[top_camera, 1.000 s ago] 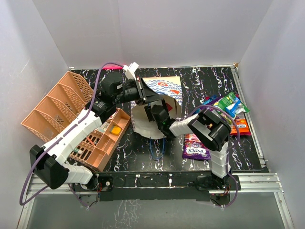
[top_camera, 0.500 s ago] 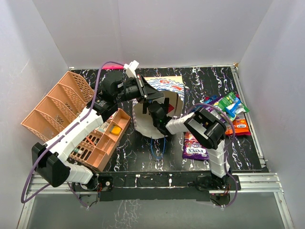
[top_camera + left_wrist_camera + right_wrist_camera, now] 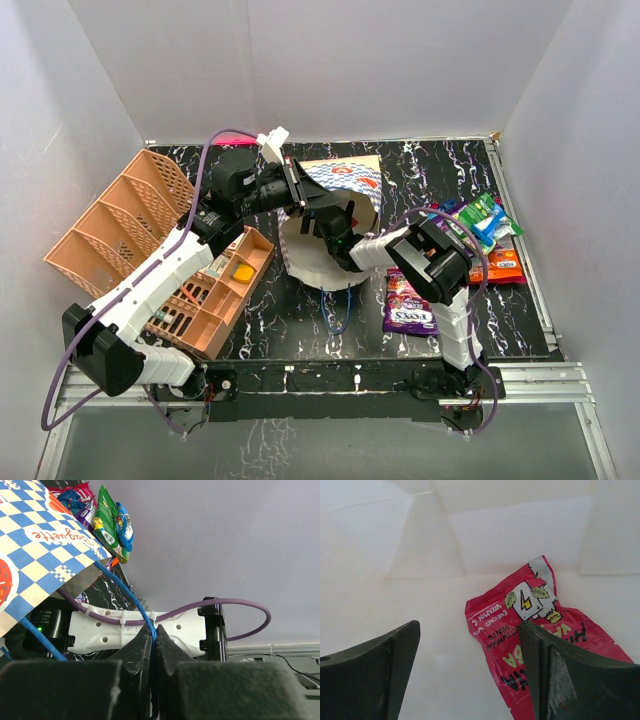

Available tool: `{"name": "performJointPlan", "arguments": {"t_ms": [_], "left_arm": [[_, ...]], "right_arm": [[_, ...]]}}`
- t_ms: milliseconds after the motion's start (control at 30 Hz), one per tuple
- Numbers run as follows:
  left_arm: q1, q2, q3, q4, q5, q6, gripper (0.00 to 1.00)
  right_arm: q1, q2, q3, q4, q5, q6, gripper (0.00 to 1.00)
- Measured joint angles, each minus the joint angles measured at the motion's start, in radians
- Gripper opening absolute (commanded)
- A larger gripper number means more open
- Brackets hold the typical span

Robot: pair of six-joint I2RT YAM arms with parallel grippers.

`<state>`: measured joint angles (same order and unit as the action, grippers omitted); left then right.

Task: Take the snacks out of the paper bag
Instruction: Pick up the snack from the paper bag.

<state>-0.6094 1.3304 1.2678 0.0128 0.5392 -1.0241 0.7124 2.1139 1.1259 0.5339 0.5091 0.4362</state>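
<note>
Cream-white chequered paper bag [image 3: 345,180] holds one glossy red snack packet [image 3: 512,615].
Right gripper [image 3: 470,635] spread over it; left gripper [image 3: 154,632] pinches the bag's blue cord handle [image 3: 125,596]; other packets [image 3: 480,225] lie right of the bag.

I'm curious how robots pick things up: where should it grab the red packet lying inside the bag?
Probably across its narrow width, coming straight in through the paper bag's mouth. The red packet lies flat on the paper, mostly beyond one finger of the open right gripper, so centre over it first.
</note>
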Motion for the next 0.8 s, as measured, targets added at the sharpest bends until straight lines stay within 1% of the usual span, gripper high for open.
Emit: {"name": "performJointPlan", "arguments": {"t_ms": [100, 267, 400, 533, 800], "left_arm": [[0.000, 0.000, 0.000, 0.000, 0.001, 0.003, 0.00], [0.000, 0.003, 0.000, 0.000, 0.003, 0.011, 0.00], [0.000, 0.007, 0.000, -0.006, 0.004, 0.011, 0.00], [0.000, 0.008, -0.001, -0.007, 0.004, 0.011, 0.00], [0.000, 0.008, -0.010, -0.017, 0.003, 0.012, 0.00]], "right_arm": [[0.003, -0.019, -0.023, 0.016, -0.105, 0.000, 0.80], [0.042, -0.092, -0.118, 0.039, -0.294, -0.011, 0.77], [0.100, -0.155, -0.180, 0.005, -0.372, -0.032, 0.77], [0.137, -0.196, -0.208, -0.065, -0.364, -0.061, 0.80], [0.138, -0.201, -0.193, -0.124, -0.283, -0.165, 0.80]]}}
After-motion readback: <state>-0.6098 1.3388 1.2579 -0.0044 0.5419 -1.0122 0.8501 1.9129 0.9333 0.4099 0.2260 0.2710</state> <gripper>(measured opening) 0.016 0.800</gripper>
